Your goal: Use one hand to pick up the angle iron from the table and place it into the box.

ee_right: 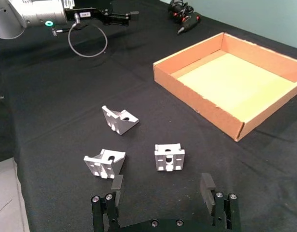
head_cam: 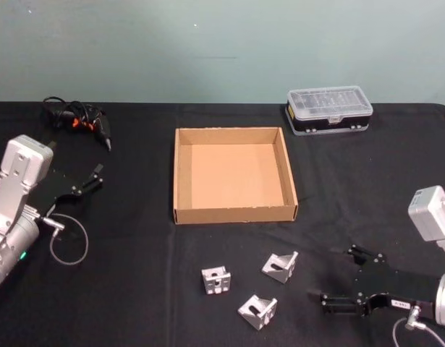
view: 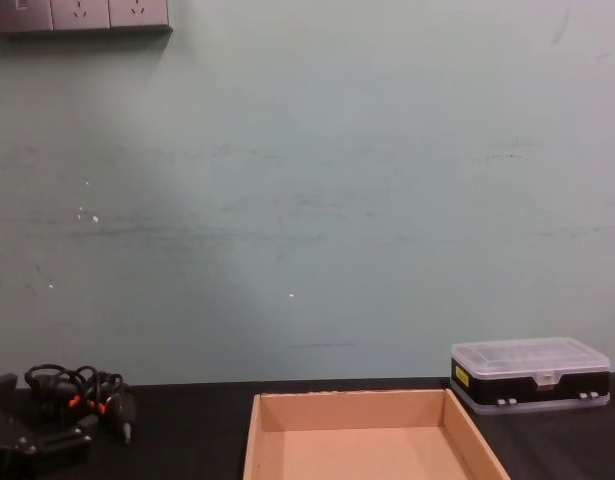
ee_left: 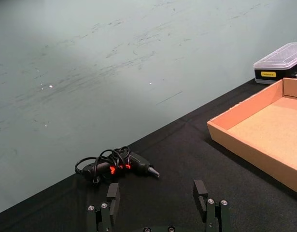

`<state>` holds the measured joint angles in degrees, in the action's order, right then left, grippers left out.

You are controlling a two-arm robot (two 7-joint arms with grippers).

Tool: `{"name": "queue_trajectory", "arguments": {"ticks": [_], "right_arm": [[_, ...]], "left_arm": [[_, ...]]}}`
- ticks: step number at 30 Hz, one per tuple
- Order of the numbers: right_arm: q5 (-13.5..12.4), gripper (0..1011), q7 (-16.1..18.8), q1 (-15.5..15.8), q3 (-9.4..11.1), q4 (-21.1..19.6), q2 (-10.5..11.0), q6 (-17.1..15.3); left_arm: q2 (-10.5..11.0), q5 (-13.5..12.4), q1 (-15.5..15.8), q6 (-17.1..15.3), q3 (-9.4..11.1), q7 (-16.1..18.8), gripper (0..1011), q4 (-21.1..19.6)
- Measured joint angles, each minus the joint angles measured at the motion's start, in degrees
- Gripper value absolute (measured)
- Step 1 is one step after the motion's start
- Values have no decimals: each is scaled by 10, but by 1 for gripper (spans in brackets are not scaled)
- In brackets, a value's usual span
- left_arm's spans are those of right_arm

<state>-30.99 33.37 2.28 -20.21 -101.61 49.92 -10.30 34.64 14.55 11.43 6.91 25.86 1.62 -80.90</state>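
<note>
Three angle irons (head_cam: 215, 280) lie loose on the black table (head_cam: 135, 296), clustered near the front wall of the open cardboard box (head_cam: 176, 173) but apart from it. Just to their right sits the right claw (head_cam: 336, 276), low, released and empty. The left claw (head_cam: 98, 177) rests well off to the left, also released, near a tangled black tool (head_cam: 81, 119).

Worktop (head_cam: 135, 303) plain matte black. Box (head_cam: 182, 173) tan cardboard, unprinted, floor a shade paler than the walls. Angle irons (head_cam: 215, 280) (head_cam: 280, 267) (head_cam: 257, 311) all silver-grey metal. Left end effector (head_cam: 98, 178) and right end effector (head_cam: 338, 277) black, on whitish-grey wrists. Green indicator light (head_cam: 21, 254) on the left arm. Case (head_cam: 328, 110) black with clear lid and yellow label. Cable bundle (head_cam: 77, 119) black with orange-red marks. Wall (head_cam: 222, 50) pale green, faintly scuffed.
</note>
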Motion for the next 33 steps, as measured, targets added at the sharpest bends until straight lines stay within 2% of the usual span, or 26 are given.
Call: {"name": "queue_trajectory", "arguments": {"ticks": [17,33], "right_arm": [[23,1004,6,-29,-38,17,-23,-10],[44,1004,6,-68,-68,52,-54,-24]], "left_arm": [[0,0,0,0,0,0,1000,0],[0,0,0,0,0,0,1000,0]]}}
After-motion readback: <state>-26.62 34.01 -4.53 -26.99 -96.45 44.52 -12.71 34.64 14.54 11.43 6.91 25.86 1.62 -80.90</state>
